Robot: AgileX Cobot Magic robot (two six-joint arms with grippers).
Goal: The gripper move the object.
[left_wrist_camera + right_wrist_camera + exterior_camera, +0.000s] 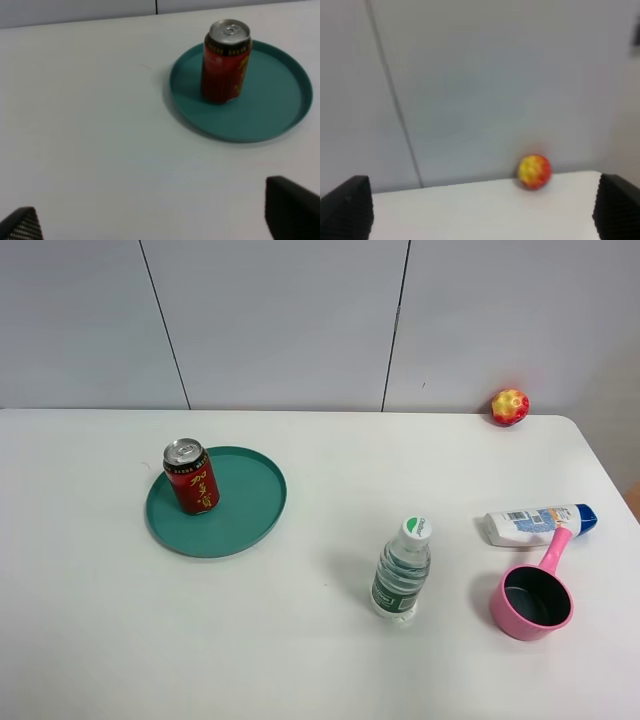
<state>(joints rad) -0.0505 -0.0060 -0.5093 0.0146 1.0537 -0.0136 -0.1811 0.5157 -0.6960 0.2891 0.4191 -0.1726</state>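
Bare table (100,140) lies ahead of the left gripper (150,225); red can (226,62) on green plate (280,115) stands beyond, unobstructed

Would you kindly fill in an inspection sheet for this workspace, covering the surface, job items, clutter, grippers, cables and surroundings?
Surface: white table, no spills seen.
Job's things: red can upright on the green plate, near its rim.
Clutter: water bottle upright; pink scoop; white tube lying flat; red-yellow ball by the wall.
Grippers: left gripper open, empty, short of the can; right gripper open, empty, facing the ball.
Cables: nothing seen.
Surroundings: grey panelled wall.
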